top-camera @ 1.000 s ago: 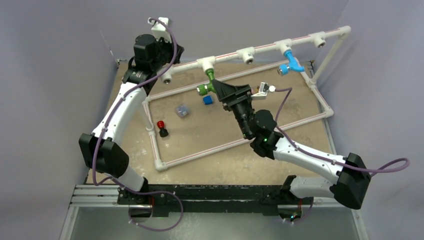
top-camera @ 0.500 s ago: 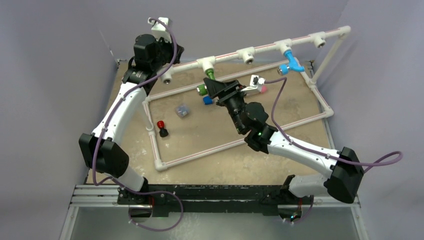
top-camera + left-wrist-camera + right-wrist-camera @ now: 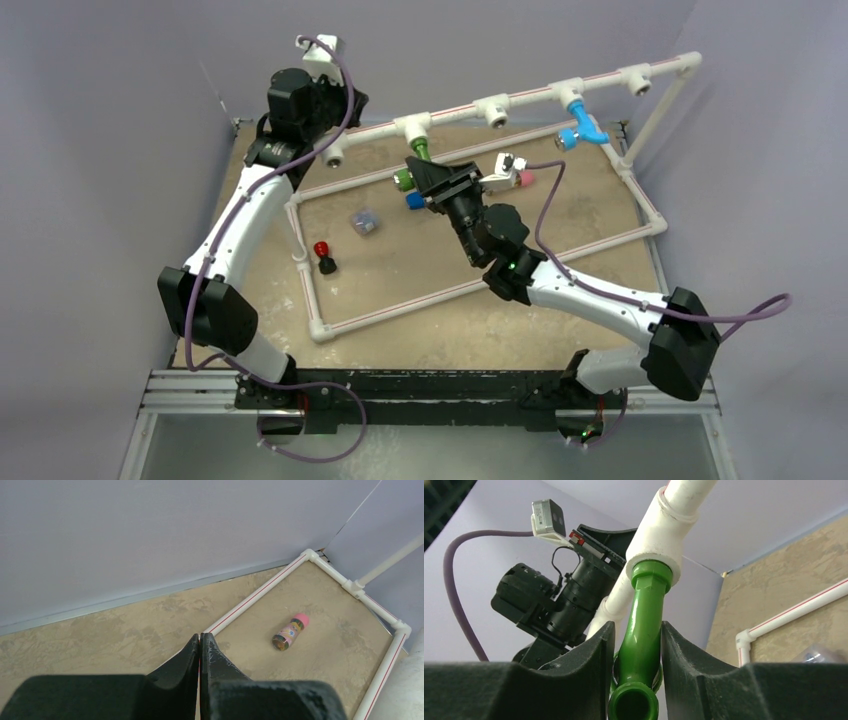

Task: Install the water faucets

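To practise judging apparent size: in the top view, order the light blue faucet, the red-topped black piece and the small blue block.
1. light blue faucet
2. red-topped black piece
3. small blue block, partly hidden, so unsure

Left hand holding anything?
No, the left wrist view shows the left hand with its fingers pressed flat together and nothing between them.

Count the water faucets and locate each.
2. The green faucet hangs from a middle T-fitting, between the right gripper's fingers; the light blue faucet sits in a fitting farther right. More may be hidden.
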